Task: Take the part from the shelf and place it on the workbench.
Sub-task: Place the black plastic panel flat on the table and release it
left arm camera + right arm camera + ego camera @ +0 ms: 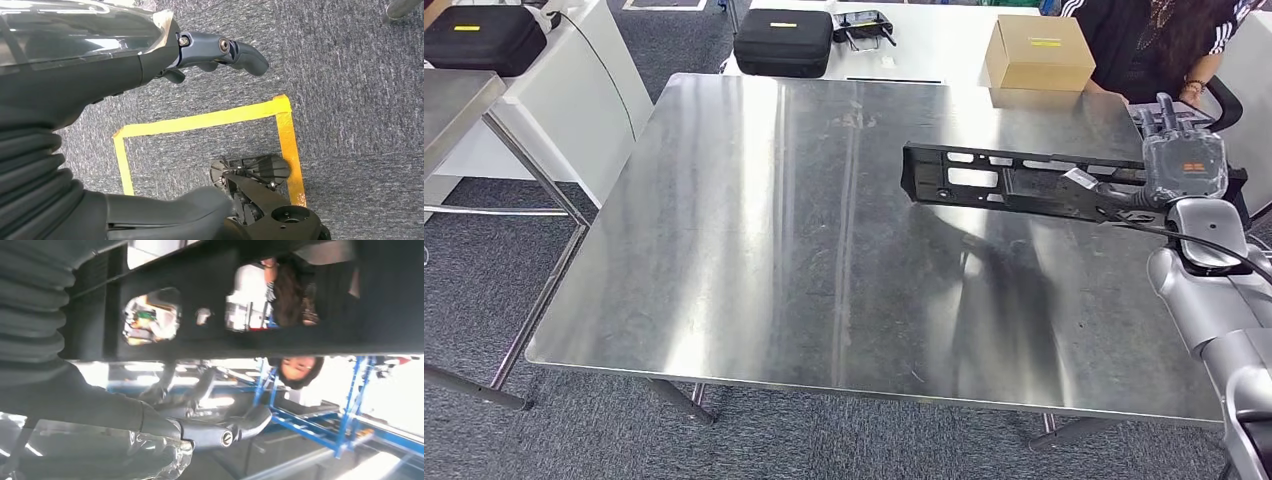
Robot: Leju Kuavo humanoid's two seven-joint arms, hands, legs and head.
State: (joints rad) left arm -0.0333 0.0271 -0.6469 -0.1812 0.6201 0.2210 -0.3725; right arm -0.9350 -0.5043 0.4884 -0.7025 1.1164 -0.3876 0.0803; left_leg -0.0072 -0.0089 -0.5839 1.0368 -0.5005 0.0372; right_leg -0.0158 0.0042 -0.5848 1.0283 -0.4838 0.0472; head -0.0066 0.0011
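The part [1004, 182] is a long black flat frame with cut-out windows. It slants over the right half of the steel workbench [774, 250] and casts a shadow on it. My right hand [1181, 165] grips the part's right end, near the bench's far right side. In the right wrist view the black part [250, 310] lies across the picture close in front of the hand [210, 427]. My left hand [220, 52] hangs over the carpet with its fingers loosely out and nothing in them.
A cardboard box [1038, 52] stands just beyond the bench's far edge, with a person [1154, 40] seated behind it. A black case [784, 42] lies on the white table behind. A second black case [479, 38] is at far left. Yellow tape [210, 120] marks the floor.
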